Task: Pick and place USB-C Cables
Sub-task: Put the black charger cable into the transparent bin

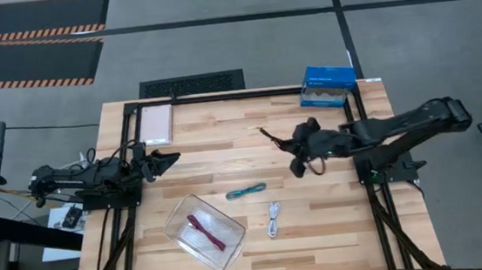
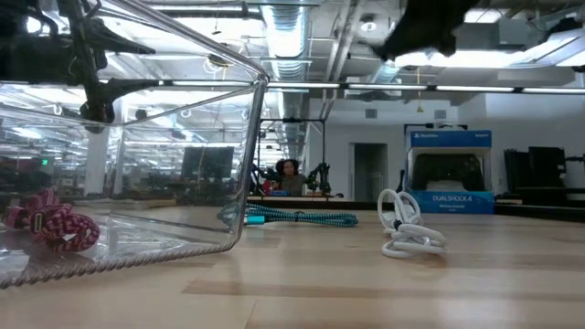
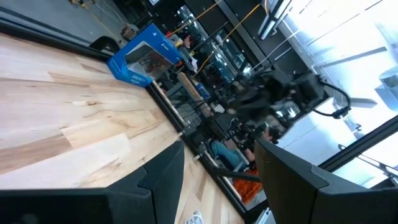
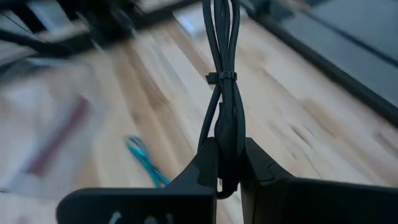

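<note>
My right gripper hovers over the middle of the table, shut on the dark maroon-black cable, a tied bundle. The magenta-pink cable lies inside the clear tray near the table's near edge; it also shows through the tray wall in the low view. The teal cable and the white cable lie on the wood right of the tray. My left gripper waits open at the table's left side, touching nothing. My right gripper pinches the dark cable bundle between its two fingers, on the stretch behind the small tie. The bundle runs on forward past the fingertips, along the fingers. It is lifted clear of the table, and a loop hangs behind the gripper.
A blue boxed product stands at the far right corner. A pale flat packet lies at the far left. Bare wood shows between the tray and the far edge. A person sits in the room far beyond the table.
</note>
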Robot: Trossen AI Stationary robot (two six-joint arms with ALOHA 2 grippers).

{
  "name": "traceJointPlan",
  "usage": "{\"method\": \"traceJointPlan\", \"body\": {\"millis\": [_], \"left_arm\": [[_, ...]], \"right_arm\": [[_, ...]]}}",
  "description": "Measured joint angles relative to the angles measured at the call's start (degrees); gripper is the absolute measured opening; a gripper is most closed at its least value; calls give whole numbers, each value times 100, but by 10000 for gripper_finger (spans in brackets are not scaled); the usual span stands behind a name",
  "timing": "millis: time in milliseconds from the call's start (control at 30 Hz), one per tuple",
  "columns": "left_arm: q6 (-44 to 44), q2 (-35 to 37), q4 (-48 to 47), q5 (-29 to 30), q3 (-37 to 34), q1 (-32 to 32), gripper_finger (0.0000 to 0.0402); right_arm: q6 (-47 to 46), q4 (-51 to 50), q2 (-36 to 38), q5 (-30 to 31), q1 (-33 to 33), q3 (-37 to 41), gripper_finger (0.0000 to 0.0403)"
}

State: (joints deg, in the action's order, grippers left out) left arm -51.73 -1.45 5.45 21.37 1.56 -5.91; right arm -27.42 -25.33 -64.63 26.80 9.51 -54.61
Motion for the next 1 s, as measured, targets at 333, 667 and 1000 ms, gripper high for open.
{"method": "traceJointPlan", "body": {"millis": [333,667,1000], "left_arm": [[1,0,0,7,0,0,185],[3,-2,-23,50,2,0,185],[-1,-2,-45,48,2,0,185]], "right_arm": [[390,1526,193,957,1229,-6,29],[1337,4317,-935,1765,2074,-11,28],[1554,5793,-2194,2301,2298,-121,28]]}}
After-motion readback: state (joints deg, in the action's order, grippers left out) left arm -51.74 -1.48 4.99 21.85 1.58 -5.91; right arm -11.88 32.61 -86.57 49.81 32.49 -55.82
